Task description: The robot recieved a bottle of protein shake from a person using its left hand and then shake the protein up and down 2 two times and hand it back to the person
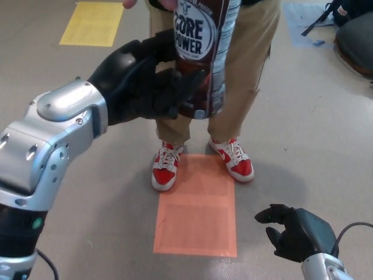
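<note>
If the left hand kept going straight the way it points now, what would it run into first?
The protein shake bottle. The left hand already reaches its lower part, fingers reaching across the front, so contact looks made or very near; depth is hard to judge. Behind the bottle stand the person's legs.

Left hand (152, 87) open, reaching around the lower part of the brown protein shake bottle (203, 52), before a person's tan trousers (250, 64). Right hand (297, 232) low at near right, fingers apart, beside the orange floor mat (198, 207).
</note>
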{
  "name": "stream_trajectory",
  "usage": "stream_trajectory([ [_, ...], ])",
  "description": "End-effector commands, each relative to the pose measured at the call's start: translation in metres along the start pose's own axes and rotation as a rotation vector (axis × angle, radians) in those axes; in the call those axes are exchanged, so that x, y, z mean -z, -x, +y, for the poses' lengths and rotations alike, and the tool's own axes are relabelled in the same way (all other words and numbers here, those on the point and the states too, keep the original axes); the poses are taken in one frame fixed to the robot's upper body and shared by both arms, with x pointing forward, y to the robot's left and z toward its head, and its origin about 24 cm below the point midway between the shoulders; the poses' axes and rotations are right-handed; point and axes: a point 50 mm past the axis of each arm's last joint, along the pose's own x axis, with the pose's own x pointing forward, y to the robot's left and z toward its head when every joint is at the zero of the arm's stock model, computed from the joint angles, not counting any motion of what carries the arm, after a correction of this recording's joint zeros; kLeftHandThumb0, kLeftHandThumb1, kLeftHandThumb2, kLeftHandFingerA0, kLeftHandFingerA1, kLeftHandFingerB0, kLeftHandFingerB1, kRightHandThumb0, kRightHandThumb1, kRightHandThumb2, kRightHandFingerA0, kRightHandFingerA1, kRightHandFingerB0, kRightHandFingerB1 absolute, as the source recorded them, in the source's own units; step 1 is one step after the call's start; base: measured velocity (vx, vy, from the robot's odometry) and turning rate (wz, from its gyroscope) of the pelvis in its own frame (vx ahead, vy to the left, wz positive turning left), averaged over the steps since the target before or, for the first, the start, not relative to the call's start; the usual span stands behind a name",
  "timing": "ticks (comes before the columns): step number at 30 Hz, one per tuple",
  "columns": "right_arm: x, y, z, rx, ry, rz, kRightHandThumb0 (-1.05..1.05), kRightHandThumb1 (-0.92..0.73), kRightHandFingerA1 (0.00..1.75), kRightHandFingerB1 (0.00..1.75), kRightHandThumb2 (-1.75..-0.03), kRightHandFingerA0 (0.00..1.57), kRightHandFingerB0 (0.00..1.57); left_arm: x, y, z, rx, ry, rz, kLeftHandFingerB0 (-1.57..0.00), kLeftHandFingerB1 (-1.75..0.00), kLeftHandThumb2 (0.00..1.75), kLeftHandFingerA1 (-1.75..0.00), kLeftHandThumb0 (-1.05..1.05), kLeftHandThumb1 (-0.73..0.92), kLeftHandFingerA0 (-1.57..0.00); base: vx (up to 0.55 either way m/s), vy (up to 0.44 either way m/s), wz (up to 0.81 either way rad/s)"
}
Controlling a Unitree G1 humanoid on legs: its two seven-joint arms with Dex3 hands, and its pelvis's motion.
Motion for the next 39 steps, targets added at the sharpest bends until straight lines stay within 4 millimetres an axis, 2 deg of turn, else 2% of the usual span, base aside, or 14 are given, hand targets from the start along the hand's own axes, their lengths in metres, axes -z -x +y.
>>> stream_trajectory([
  [1,0.004,-0.002,-0.011,0.043,0.015,-0.024,-0.29,-0.82,0.55,0.45,-0.65,0.86,0.78,-0.018,0.006,-0.037,0.304,0.099,0.22,0.0,0.0,0.9,-0.13,-0.88,0.52,0.0,0.0,0.0,0.0],
  [5,0.004,-0.002,-0.011,0.043,0.015,-0.024,-0.29,-0.82,0.55,0.45,-0.65,0.86,0.78,-0.018,0.006,-0.037,0.304,0.103,0.226,0.0,0.0,0.9,-0.13,-0.88,0.52,0.0,0.0,0.0,0.0],
  [6,0.004,-0.002,-0.011,0.043,0.015,-0.023,-0.29,-0.81,0.54,0.45,-0.65,0.86,0.78,-0.019,0.006,-0.037,0.303,0.101,0.226,0.0,0.0,0.59,-0.17,-0.89,0.64,0.0,0.0,0.0,0.0],
  [7,0.004,-0.003,-0.011,0.042,0.015,-0.022,-0.29,-0.81,0.54,0.45,-0.65,0.86,0.78,-0.021,0.006,-0.038,0.301,0.098,0.226,0.0,0.0,0.59,-0.17,-0.89,0.64,0.0,0.0,0.0,0.0],
  [8,0.004,-0.002,-0.01,0.04,0.003,-0.017,-0.26,-0.81,0.61,0.45,-0.64,0.87,0.79,-0.028,0.0,-0.038,0.263,0.112,0.216,0.0,0.0,0.87,-0.13,-0.82,0.47,0.0,0.0,0.0,0.0],
  [13,0.003,-0.002,-0.009,0.036,-0.009,-0.017,-0.27,-0.83,0.64,0.45,-0.64,0.87,0.78,-0.042,-0.015,-0.035,0.191,0.142,0.218,0.0,0.0,0.86,-0.12,-0.81,0.46,0.0,0.0,0.0,0.0],
  [29,0.001,-0.003,-0.01,0.029,-0.011,-0.028,-0.27,-0.82,0.61,0.45,-0.65,0.88,0.78,-0.042,-0.026,-0.039,0.149,0.164,0.245,0.0,0.0,0.85,-0.14,-0.79,0.44,0.0,0.0,0.0,0.0],
  [30,0.001,-0.003,-0.01,0.028,-0.012,-0.026,-0.26,-0.83,0.63,0.45,-0.64,0.87,0.78,-0.042,-0.027,-0.039,0.136,0.154,0.248,0.0,-0.06,0.62,-0.26,-0.88,0.52,-0.01,0.0,0.0,0.0],
  [33,0.0,-0.004,-0.01,0.028,-0.013,-0.025,-0.26,-0.83,0.66,0.44,-0.65,0.88,0.77,-0.041,-0.03,-0.038,0.088,0.135,0.254,0.0,-0.03,0.85,-0.33,-0.76,0.44,-0.04,0.0,0.0,0.0],
  [34,0.0,-0.004,-0.01,0.025,-0.013,-0.027,-0.26,-0.83,0.67,0.45,-0.65,0.88,0.77,-0.04,-0.031,-0.038,0.063,0.129,0.239,0.0,-0.04,0.7,-0.4,-0.79,0.44,-0.12,0.0,0.0,0.0],
  [35,0.0,-0.005,-0.01,0.023,-0.016,-0.023,-0.28,-0.82,0.66,0.45,-0.66,0.88,0.77,-0.035,-0.032,-0.04,-0.024,0.084,0.18,-0.04,-0.19,0.6,-0.44,-0.54,0.61,-0.57,0.0,0.0,0.0],
  [37,0.001,-0.003,-0.009,0.015,-0.014,-0.02,-0.29,-0.84,0.68,0.44,-0.66,0.88,0.77,-0.03,-0.032,-0.043,-0.09,0.084,0.125,-0.12,-0.21,0.62,-0.46,-0.42,0.67,-0.72,0.0,0.0,0.0],
  [38,0.001,-0.003,-0.008,0.019,-0.002,-0.024,-0.29,-0.83,0.63,0.45,-0.64,0.86,0.78,-0.029,-0.032,-0.044,-0.122,0.081,0.09,-0.26,-0.3,0.64,-0.49,-0.31,0.78,-0.94,0.0,0.0,0.0],
  [39,0.001,-0.003,-0.009,0.02,0.002,-0.025,-0.28,-0.83,0.59,0.44,-0.65,0.88,0.78,-0.026,-0.033,-0.044,-0.156,0.075,0.049,-0.67,-0.41,0.66,-0.54,-0.17,0.84,-1.11,0.0,0.0,0.0],
])
